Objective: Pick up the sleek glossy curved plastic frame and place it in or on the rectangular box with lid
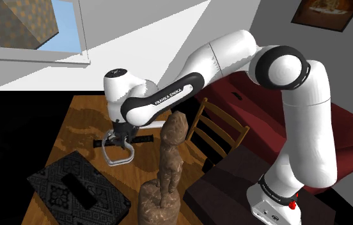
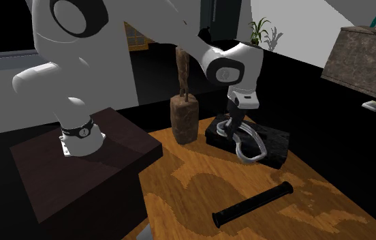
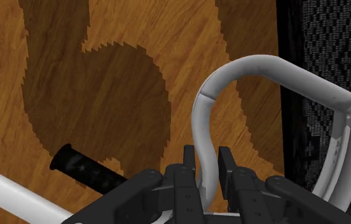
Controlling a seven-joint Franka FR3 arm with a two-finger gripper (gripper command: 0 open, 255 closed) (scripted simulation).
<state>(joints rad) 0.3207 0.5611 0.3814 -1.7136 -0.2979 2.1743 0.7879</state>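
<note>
Currently, the carry step is in hand. The jaws are clamped on one leg of the frame [image 3: 263,63], a grey glossy loop, and the rest of the loop extends away from them. In the shoulder view the frame sits at centre left of the picture, under the wrist of the arm [image 1: 233,54]. It appears to hang clear of the worktop [image 1: 79,128].

The box [image 1: 73,192] is a dark, patterned rectangular block with its lid on. It lies in the lower left of the shoulder view and near the middle of the second exterior view. In the wrist view the box runs down the right edge of the picture. The far leg of the frame overlaps that edge, while the clamped leg is over bare wood. Judged from this, the frame is at the rim of the box, not yet centred over the lid.

The next move calls for:
1. A short sideways travel until the whole loop lies over the lid.
2. A slow descent until the frame rests on the lid.
3. Opening the jaws only after that contact.

Keep clear of two other things on the worktop: the brown statue [image 1: 169,166], just beside the box, and the black rod [image 2: 255,203].
</note>
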